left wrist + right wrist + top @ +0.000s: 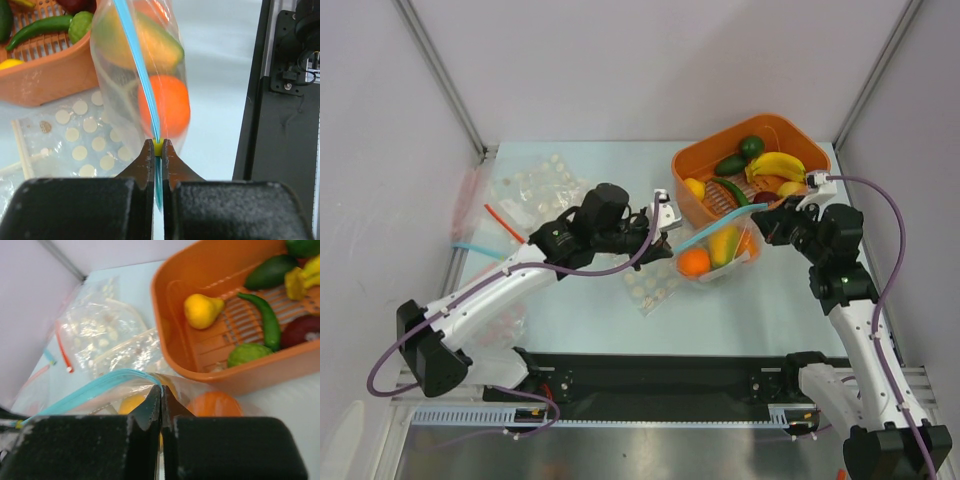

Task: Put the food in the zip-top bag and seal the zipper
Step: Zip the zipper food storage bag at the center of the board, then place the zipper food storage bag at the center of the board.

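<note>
The clear zip-top bag (718, 252) hangs between my two grippers in front of the orange basket. It holds an orange (694, 262) and a yellow-green mango (725, 243). Its light-blue zipper (705, 235) runs taut from gripper to gripper. My left gripper (672, 237) is shut on the zipper's left end (158, 148), pinching a small yellow tab; the orange (167, 105) shows behind it. My right gripper (767, 217) is shut on the zipper's right end (161, 389); the zipper (90, 388) runs off to the left, and the orange (215, 404) sits below.
The orange basket (700, 205) at back right holds bananas (775, 165), an avocado (751, 146), a lemon (694, 187), a green chilli and more. Dotted clear bags (535, 185) and a red-strip bag (503, 222) lie at the left. A black rail (660, 375) crosses the near edge.
</note>
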`<state>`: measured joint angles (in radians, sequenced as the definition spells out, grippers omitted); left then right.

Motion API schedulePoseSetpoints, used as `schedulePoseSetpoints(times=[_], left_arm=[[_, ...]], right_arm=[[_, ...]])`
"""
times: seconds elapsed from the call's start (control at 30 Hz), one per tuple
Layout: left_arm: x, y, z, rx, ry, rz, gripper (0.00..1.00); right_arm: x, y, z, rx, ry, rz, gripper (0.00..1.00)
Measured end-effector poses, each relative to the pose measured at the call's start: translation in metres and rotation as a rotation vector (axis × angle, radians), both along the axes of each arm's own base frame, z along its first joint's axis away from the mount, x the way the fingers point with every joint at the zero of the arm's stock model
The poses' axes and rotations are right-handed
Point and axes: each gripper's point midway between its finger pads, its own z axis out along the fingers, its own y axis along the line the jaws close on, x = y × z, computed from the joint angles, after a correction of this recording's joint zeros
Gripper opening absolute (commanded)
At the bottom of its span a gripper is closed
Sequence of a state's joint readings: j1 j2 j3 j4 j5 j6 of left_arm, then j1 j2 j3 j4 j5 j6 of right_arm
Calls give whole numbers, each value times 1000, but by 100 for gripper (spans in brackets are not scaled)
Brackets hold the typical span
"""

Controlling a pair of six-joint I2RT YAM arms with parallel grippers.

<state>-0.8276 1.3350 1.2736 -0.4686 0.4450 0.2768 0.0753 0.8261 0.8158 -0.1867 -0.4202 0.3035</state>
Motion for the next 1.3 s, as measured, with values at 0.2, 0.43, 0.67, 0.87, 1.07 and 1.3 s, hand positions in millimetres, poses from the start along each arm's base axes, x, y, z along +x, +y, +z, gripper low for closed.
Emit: schedulePoseSetpoints(times=[0.2,0.43,0.67,0.87,1.07,1.3], left_arm=[[-6,15,-8,-7,21,58,0],[-5,22,-4,-28,26,113,0],[-1,20,-3,-36,51,151,1],[24,3,-2,-7,64,191,2],[68,-6,-3,33,78,279,54],[100,9,6,-3,121,434,94]], right_arm=[[10,-23,-26,-16,120,-159,0],[0,-25,-30,25,171,-192,0],[-3,-28,-30,30,178,-214,0],[6,-45,-34,-6,177,-301,2],[30,-71,-47,-69,209,-430,92],[47,-90,-15,-87,171,-533,100]])
